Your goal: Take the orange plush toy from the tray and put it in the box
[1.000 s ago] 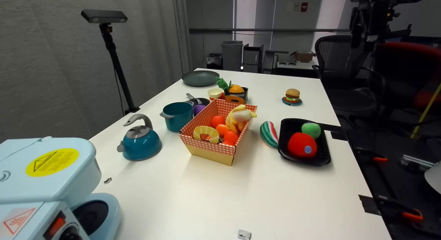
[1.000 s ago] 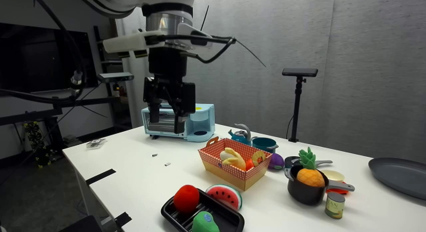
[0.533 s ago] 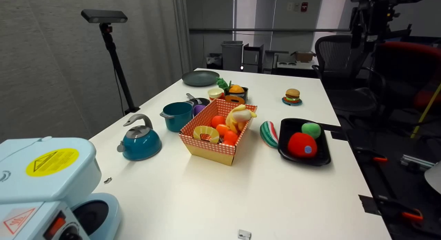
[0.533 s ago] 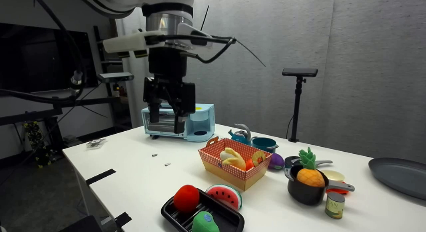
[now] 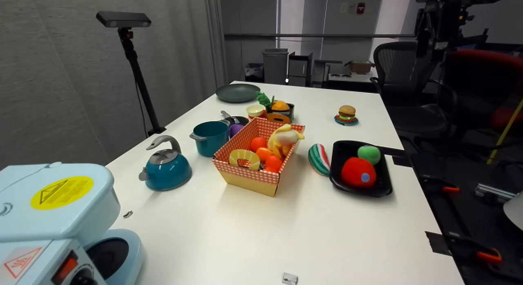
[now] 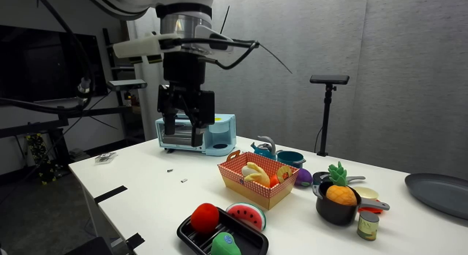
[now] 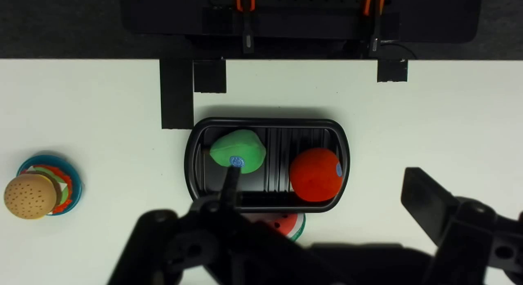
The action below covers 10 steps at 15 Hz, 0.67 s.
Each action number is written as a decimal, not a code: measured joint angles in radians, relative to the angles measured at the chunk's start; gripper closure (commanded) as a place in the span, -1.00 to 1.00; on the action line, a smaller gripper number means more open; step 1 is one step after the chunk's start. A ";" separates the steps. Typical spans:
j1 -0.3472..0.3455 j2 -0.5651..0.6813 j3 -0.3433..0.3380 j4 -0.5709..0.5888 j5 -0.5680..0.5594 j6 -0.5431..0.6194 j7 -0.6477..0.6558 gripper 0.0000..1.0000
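The orange plush toy (image 7: 315, 175) is a round red-orange lump in one end of the black tray (image 7: 265, 122). In both exterior views the toy (image 5: 358, 173) (image 6: 204, 218) rests in the tray (image 5: 384, 186) (image 6: 260, 244) beside a green plush toy (image 7: 240, 150). The box (image 5: 249, 180) has red-and-white checked sides and holds several plush foods; it also shows in an exterior view (image 6: 241, 189). My gripper (image 6: 183, 135) is open and empty, high above the table. In the wrist view the gripper (image 7: 322, 174) has its fingers wide apart, with the toy seen between them.
A watermelon slice (image 5: 318, 159) lies between tray and box. A teal pot (image 5: 210, 138) and kettle (image 5: 168, 170) stand beside the box. A black pot with a pineapple (image 6: 338, 207), a can (image 6: 368, 225) and a burger (image 5: 346, 114) stand farther along. A light-blue appliance (image 5: 57, 203) stands at one end.
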 measured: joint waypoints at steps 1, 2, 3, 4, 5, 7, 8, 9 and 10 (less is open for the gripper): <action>0.000 0.000 0.000 0.000 0.000 0.000 0.000 -1.00; 0.000 0.000 0.000 0.000 0.000 0.000 0.000 -1.00; 0.000 0.000 0.000 0.000 0.000 0.000 0.000 -1.00; 0.000 0.001 0.000 0.000 0.000 0.000 0.000 -1.00; 0.000 0.002 0.000 0.000 0.000 0.000 0.000 -1.00; 0.000 0.006 0.000 0.000 0.000 0.001 0.000 -1.00; 0.000 0.009 0.000 0.000 0.000 0.002 0.000 -1.00; 0.000 0.013 0.000 0.000 0.000 0.003 0.000 -1.00; 0.000 0.017 0.000 0.000 0.000 0.005 0.000 -1.00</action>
